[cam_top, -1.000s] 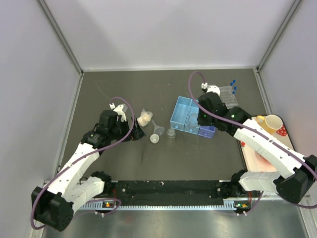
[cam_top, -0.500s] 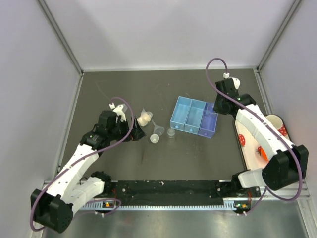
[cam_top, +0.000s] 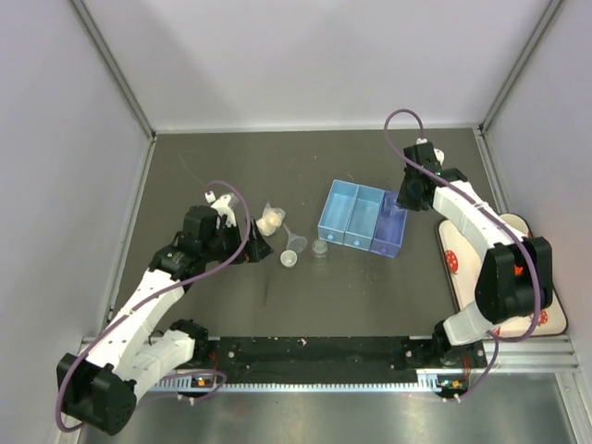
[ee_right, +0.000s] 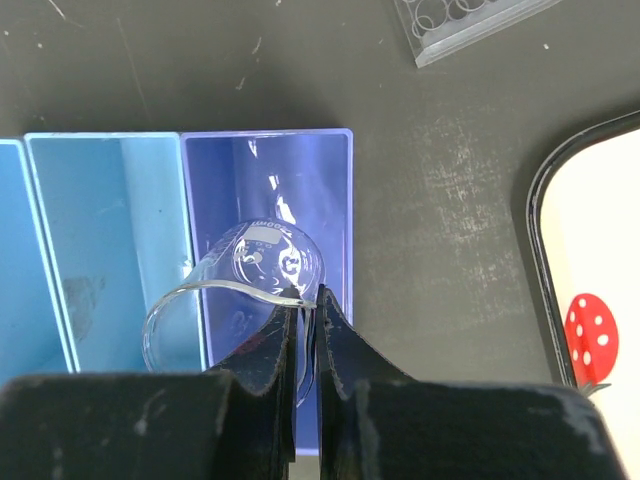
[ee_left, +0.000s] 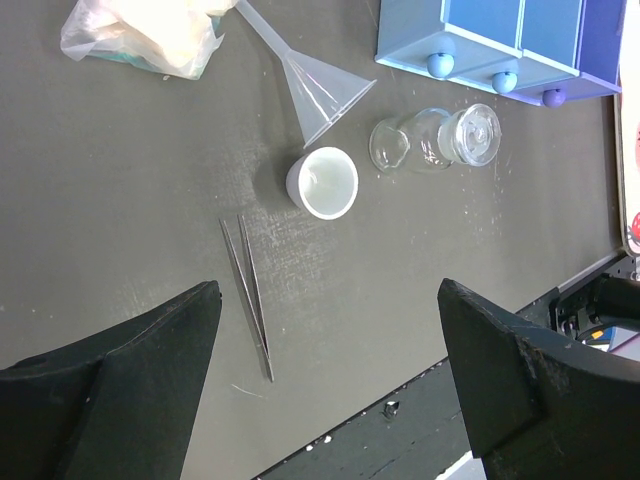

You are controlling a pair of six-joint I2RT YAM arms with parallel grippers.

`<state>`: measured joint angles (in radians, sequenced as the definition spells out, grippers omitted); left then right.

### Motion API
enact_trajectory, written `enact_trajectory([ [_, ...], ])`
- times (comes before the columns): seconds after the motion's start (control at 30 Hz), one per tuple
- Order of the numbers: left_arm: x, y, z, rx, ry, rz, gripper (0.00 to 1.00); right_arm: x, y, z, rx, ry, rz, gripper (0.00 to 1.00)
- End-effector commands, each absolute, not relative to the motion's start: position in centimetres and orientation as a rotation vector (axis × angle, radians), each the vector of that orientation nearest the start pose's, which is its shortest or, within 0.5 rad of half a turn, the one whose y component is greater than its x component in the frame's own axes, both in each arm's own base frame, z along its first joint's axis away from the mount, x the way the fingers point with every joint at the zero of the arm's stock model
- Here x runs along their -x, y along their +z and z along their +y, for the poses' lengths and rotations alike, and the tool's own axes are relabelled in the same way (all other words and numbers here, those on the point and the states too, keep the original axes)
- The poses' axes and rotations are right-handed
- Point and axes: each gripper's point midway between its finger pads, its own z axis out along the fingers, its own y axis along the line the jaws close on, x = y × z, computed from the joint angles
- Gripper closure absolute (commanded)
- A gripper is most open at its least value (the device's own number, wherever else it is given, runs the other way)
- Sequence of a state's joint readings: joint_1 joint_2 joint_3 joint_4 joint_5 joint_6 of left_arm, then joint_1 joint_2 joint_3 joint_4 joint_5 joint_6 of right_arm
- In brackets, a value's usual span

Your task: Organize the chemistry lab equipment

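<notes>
Right wrist view looks down on the blue organiser (ee_right: 110,200), a box of three open compartments set side by side. The right gripper (ee_right: 308,300) is clenched on the rim of a clear beaker (ee_right: 262,262), its two fingers pinching the glass wall between them. The beaker hangs at the violet compartment (ee_right: 300,170), which forms one end of the organiser; whether its base touches the compartment floor I cannot tell. A clear holed tube rack (ee_right: 465,18) lies on the table (ee_right: 450,200) near that violet end, apart from the organiser; the strawberry-patterned tray (ee_right: 600,230) lies off to the side of the same end, with bare table between.

On the organiser's other side, well apart from it, hovers the left gripper (ee_left: 327,330); its fingers are released and spread wide, holding nothing. Between this gripper and the organiser's knobbed front lie several small items. A small clear flask (ee_left: 435,140) stands upright nearest the organiser, not touching it. A white cup (ee_left: 322,183) stands upright just beside the flask, on the side away from the organiser. A clear funnel (ee_left: 320,85) lies on its side with its wide mouth just beside the cup; whether they touch I cannot tell. Thin tweezers (ee_left: 250,295) lie flat beyond the cup, farther from the organiser; a crumpled plastic bag (ee_left: 150,30) sits near the funnel's stem, also well apart from the organiser.
</notes>
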<state>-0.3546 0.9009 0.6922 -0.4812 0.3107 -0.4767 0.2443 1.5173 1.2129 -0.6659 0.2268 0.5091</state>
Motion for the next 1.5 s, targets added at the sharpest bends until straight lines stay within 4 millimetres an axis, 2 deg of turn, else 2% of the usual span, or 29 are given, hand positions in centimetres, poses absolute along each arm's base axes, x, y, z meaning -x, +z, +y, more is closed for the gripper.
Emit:
enact_trajectory([
  [0.0, -23.0, 16.5, -16.5, -0.071, -0.810, 2.276, 0.05, -39.1, 14.8, 7.9, -0.431, 0.092, 2.404, 1.00],
  [0.23, -23.0, 16.3, -16.5, -0.067, -0.808, 2.281, 0.05, -40.1, 13.1, 7.9, -0.448, 0.091, 2.432, 1.00],
  [0.77, -23.1, 16.2, -16.6, -0.071, -0.807, 2.290, 0.05, -41.2, 10.6, 6.8, -0.514, 0.064, 2.460, 1.00],
  [1.0, -23.2, 16.0, -16.7, -0.070, -0.804, 2.298, 0.05, -41.6, 10.8, 6.5, -0.528, 0.063, 2.447, 1.00],
  [1.47, -23.1, 16.0, -16.7, -0.071, -0.799, 2.300, 0.05, -41.7, 11.1, 6.5, -0.523, 0.067, 2.441, 0.88],
])
